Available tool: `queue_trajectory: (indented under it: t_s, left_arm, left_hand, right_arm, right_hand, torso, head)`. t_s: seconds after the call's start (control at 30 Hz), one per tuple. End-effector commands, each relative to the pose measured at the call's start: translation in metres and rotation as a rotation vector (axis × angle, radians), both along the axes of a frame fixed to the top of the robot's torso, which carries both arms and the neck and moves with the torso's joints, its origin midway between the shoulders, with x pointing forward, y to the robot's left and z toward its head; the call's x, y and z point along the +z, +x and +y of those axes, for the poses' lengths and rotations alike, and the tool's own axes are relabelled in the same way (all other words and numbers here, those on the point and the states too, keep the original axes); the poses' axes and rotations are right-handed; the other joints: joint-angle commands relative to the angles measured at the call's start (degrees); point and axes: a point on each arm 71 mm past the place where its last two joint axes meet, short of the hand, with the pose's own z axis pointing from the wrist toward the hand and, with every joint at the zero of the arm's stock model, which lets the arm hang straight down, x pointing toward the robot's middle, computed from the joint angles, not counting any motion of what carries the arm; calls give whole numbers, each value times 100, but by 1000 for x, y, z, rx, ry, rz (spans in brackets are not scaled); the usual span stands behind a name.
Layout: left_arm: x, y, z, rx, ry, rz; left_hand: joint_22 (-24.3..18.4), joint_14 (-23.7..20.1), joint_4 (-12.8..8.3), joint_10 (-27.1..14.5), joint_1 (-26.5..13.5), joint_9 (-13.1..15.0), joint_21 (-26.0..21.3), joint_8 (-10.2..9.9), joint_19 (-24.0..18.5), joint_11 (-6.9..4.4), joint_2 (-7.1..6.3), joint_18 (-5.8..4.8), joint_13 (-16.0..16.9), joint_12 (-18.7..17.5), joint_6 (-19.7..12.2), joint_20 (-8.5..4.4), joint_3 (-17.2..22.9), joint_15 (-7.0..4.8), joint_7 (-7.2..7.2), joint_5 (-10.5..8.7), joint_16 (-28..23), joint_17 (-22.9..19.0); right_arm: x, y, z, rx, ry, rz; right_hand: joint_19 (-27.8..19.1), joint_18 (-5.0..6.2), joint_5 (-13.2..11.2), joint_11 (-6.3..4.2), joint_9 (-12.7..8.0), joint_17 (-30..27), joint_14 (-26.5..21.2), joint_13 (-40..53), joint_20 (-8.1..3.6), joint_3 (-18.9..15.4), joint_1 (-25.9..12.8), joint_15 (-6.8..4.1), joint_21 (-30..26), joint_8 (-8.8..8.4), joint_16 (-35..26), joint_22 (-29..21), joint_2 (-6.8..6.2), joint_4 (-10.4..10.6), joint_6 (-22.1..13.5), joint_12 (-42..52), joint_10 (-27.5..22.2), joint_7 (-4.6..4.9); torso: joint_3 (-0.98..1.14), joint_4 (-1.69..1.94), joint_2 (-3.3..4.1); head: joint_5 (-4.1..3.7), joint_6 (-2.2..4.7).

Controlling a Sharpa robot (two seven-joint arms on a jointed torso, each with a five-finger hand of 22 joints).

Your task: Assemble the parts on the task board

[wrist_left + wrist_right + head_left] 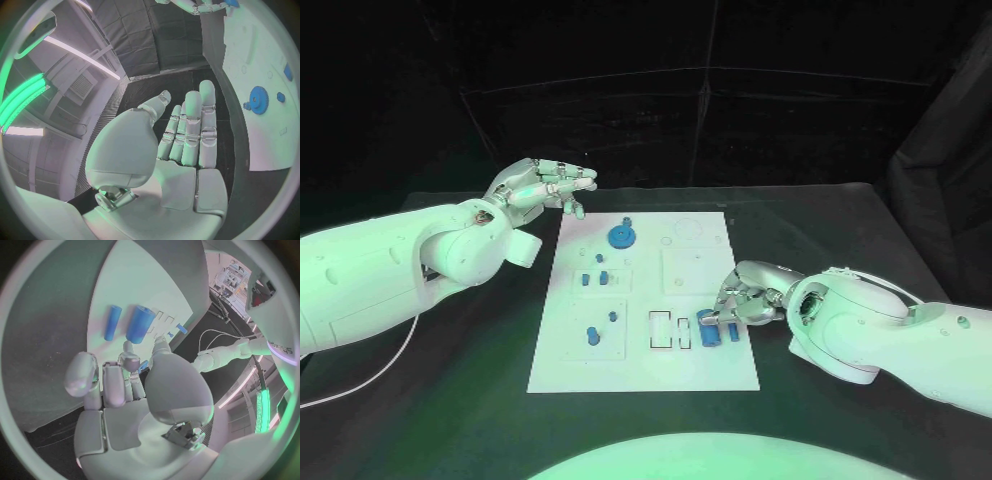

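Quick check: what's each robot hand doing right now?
Left robot hand: open, holding nothing.
Right robot hand: over the board beside the blue cylinders; holding nothing.

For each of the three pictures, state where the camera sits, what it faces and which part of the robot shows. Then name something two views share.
Head view: on the robot's head, looking down at the task board; both arms enter, left hand raised past the board's far corner, right hand at its right edge.
Left wrist view: behind the left hand, fingers straight, facing the table beside the board.
Right wrist view: behind the right hand, facing the board.
Shared: the blue gear shows in the head and left wrist views.
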Motion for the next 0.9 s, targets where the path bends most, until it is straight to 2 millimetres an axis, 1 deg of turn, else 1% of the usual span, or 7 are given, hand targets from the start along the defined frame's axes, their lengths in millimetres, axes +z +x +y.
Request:
queue_trajectory:
  t_s: [0.03, 0.17, 0.37, 0.53, 0.67, 0.73, 0.9]
  left_arm:
    - [1, 0, -1, -13, -9, 1]
    - [1, 0, 0, -12, -9, 1]
    - [1, -1, -1, -15, -10, 3]
    - [1, -1, 1, -14, -8, 5]
    - [1, -1, 1, -13, -8, 6]
    - [1, -1, 1, -14, -8, 6]
    - [1, -1, 1, -15, -8, 8]
  left_hand:
    - [-4, -39, 11, -31, -47, -1, -27, 25, 14, 10, 29, 73, -5, 26, -18, 37, -36, 10, 2, -19, 39, -5]
    - [-4, -39, 11, -31, -47, -1, -27, 25, 14, 10, 29, 73, -5, 26, -18, 37, -36, 10, 2, -19, 39, -5]
    - [-4, -39, 11, -31, -47, -1, -27, 25, 14, 10, 29, 73, -5, 26, -18, 37, -36, 10, 2, -19, 39, -5]
    - [-11, -43, 20, -36, -59, -1, -34, 31, 14, 12, 31, 73, -5, 34, -23, 40, -47, 12, 4, -20, 43, -11]
    - [-11, -43, 20, -36, -59, -1, -34, 31, 14, 12, 31, 73, -5, 34, -23, 40, -47, 12, 4, -20, 43, -11]
    - [-11, -43, 20, -36, -59, -1, -34, 31, 14, 12, 31, 73, -5, 34, -23, 40, -47, 12, 4, -20, 43, -11]
    - [-13, -44, 21, -39, -61, -1, -35, 33, 15, 12, 32, 73, -5, 36, -25, 41, -49, 13, 4, -20, 44, -13]
  right_arm:
    - [-3, 1, -1, 17, -96, -14]
    - [-6, 1, 2, 29, -115, -14]
    - [-9, 1, 8, 46, -135, -14]
    - [-12, 0, 15, 63, -142, -10]
    - [-14, 0, 20, 72, -139, -7]
    - [-15, 0, 22, 75, -137, -7]
    - [-16, -1, 25, 79, -133, -5]
  right_hand:
    - [32, -41, 16, -12, 24, 17, 245, 19, -6, -33, -66, -10, 25, 57, 35, 8, 4, 5, 8, 27, -41, -22]
    - [32, -43, 6, -23, 51, 30, 245, 26, -12, -35, -85, -18, 28, 118, 41, 16, -8, 6, 27, 17, -52, -36]
    - [32, -43, -2, -30, 70, 32, 242, 14, -16, -35, -103, -23, 29, 159, 40, 21, -17, 9, 35, -4, -67, -44]
    - [30, -44, -17, -34, 88, 33, 239, 1, -19, -38, -127, -27, 28, 195, 39, 23, -46, 11, 29, -29, -85, -49]
    - [31, -45, -22, -36, 96, 41, 239, 9, -21, -38, -140, -28, 31, 211, 42, 30, -57, 13, 26, -29, -86, -51]
    - [32, -46, -22, -36, 97, 43, 239, 11, -21, -37, -141, -29, 32, 212, 43, 33, -58, 14, 26, -28, -85, -51]
    - [34, -48, -6, -40, 113, 55, 240, 25, -24, -31, -159, -32, 37, 243, 49, 44, -69, 13, 31, -27, -84, -57]
  torso:
    - [-7, 6, 2]
    - [2, -7, 5]
    - [0, 19, 10]
    - [-7, 10, 4]
    - [-4, -2, 6]
    - [-4, -6, 7]
    - [-8, -3, 6]
  head:
    - [-3, -10]
    - [13, -13]
    - [10, -21]
    - [33, -39]
    - [35, -45]
    - [30, -47]
    - [12, -61]
